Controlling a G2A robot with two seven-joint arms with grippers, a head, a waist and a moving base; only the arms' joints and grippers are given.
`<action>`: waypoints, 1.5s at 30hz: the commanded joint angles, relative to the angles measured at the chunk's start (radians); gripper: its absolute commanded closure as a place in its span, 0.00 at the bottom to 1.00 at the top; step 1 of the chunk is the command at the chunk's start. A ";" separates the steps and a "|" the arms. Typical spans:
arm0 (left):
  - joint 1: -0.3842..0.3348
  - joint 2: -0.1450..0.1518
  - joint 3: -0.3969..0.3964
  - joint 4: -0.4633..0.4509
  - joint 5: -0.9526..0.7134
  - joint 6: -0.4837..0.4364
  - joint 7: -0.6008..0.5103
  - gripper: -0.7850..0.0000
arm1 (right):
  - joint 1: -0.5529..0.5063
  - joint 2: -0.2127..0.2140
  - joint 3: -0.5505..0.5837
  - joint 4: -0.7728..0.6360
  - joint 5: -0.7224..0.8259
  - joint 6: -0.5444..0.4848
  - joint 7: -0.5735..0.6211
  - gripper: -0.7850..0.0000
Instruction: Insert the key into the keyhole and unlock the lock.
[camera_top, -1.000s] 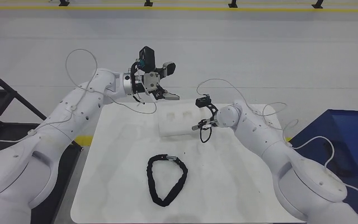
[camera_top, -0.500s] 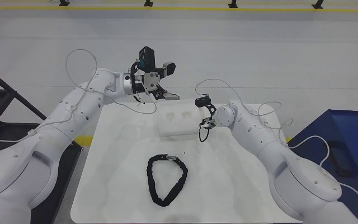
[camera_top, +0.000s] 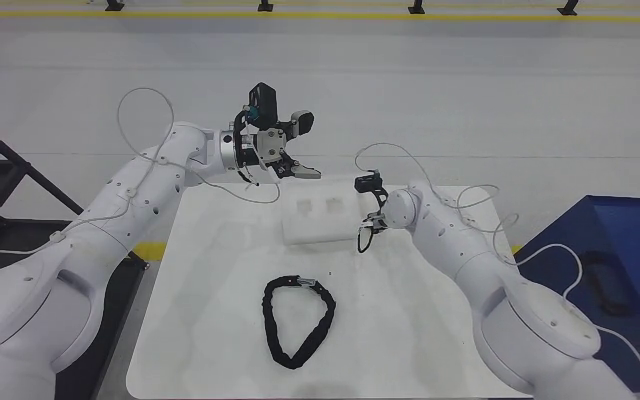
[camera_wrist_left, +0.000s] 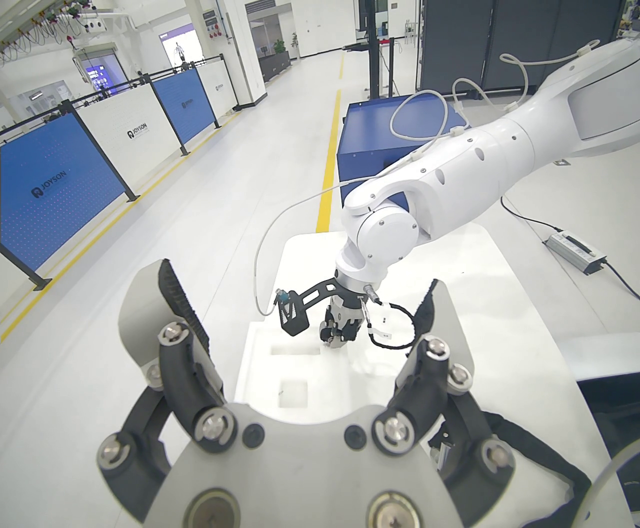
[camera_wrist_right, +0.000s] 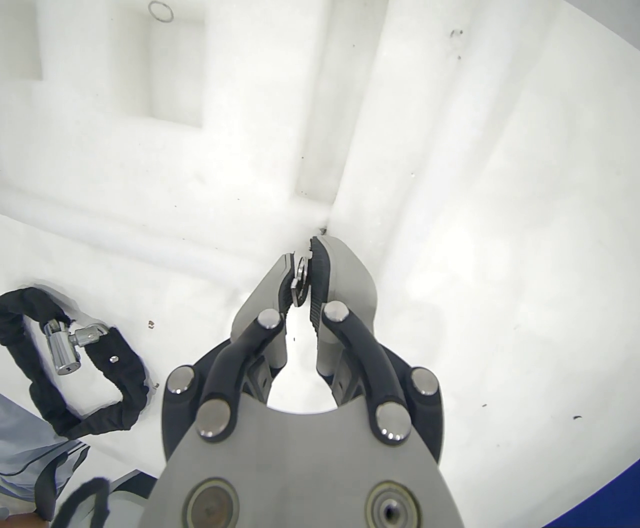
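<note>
Pick-up: your right pincer (camera_wrist_right: 300, 262) grips, apparently, the key (camera_wrist_right: 301, 274), apart from the lock (camera_wrist_right: 62, 347); left pincer (camera_wrist_left: 300, 280) wide. Next: align its tip there.

White foam block (camera_top: 315, 228) with square recesses on white table (camera_top: 200, 320); blue cabinet (camera_wrist_left: 370, 125) beside table.

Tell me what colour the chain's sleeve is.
The sleeve is black; the right wrist view shows it best.

Signs on the room barriers
Dark logo wording on blue rectangular barrier panels (camera_wrist_left: 52, 192); dark logo wording on a white barrier panel (camera_wrist_left: 127, 117)
</note>
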 joint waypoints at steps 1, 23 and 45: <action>0.000 0.000 0.000 0.000 0.000 0.000 0.000 0.00 | 0.002 -0.004 0.001 0.004 -0.007 0.004 0.000 1.00; 0.000 0.000 0.000 0.000 0.000 0.000 0.000 0.00 | 0.063 0.035 0.114 -0.046 0.023 -0.083 0.099 1.00; 0.000 0.000 0.000 0.000 0.000 0.000 0.000 0.00 | -0.280 0.336 0.575 -0.845 0.058 -0.201 0.354 1.00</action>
